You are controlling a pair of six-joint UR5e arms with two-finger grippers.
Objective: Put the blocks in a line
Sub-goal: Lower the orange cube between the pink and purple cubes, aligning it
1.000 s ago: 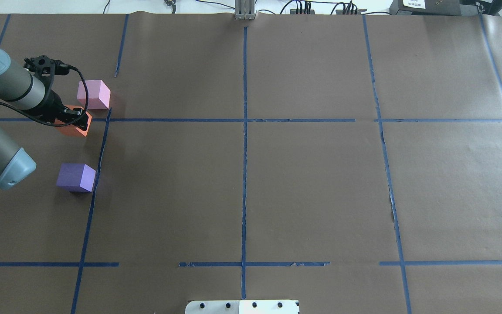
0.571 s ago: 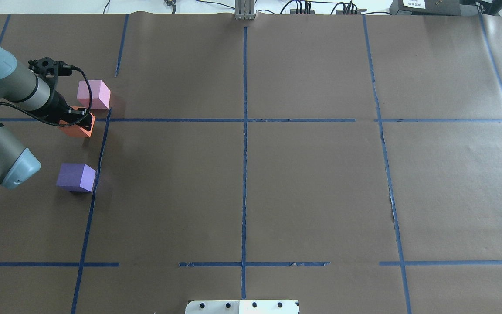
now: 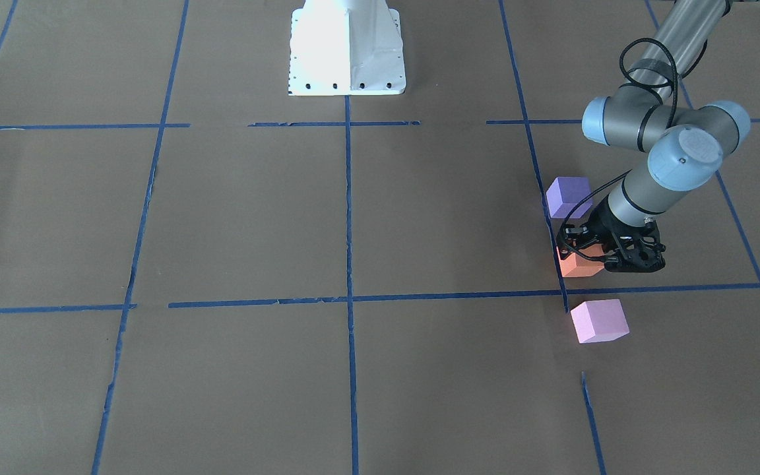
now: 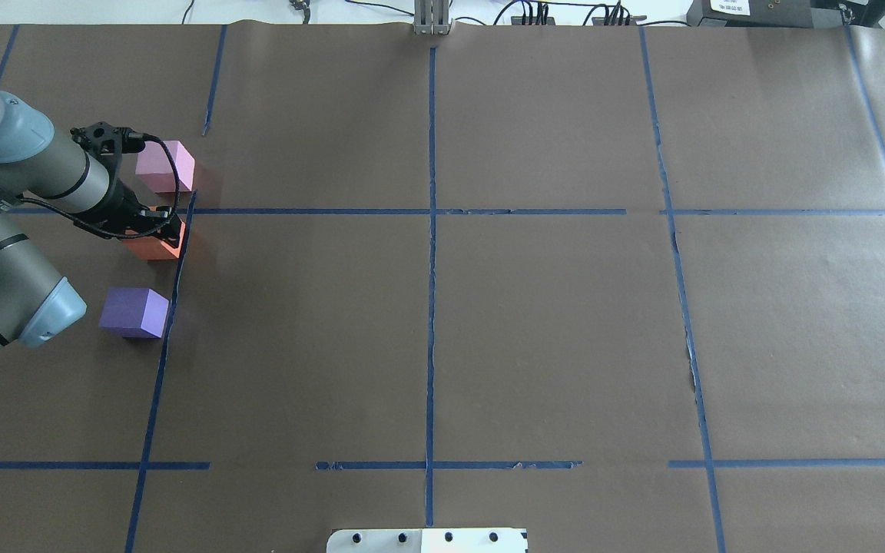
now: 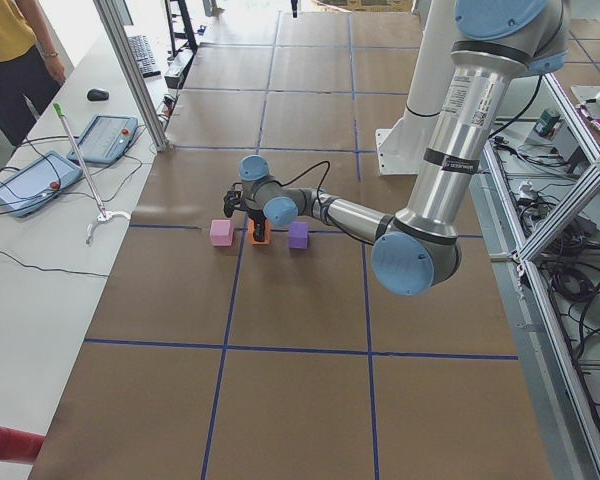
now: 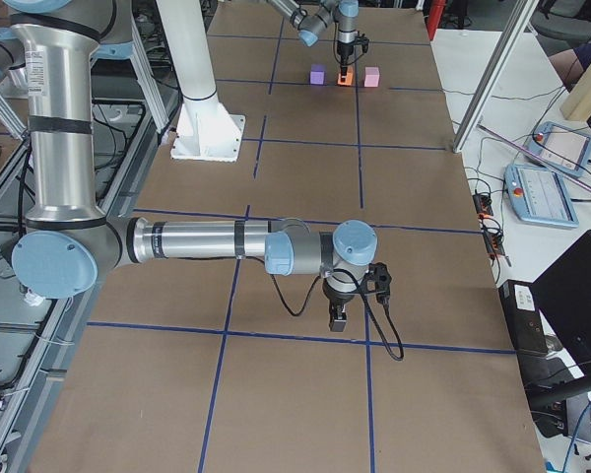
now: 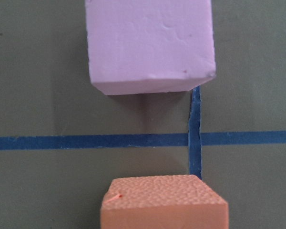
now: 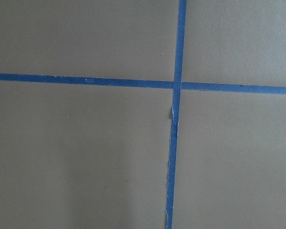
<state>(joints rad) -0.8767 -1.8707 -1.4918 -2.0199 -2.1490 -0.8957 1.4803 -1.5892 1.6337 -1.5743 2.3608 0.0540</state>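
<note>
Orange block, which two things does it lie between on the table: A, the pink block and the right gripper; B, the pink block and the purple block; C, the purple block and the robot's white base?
B: in the overhead view the orange block, under the left gripper, lies between the pink block and the purple block.

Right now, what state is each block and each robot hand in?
orange block: held by the left gripper, between the others.
pink block: loose on the table.
purple block: loose on the table.
left gripper: shut on the orange block.
right gripper: far from the blocks; open or shut, cannot tell.
</note>
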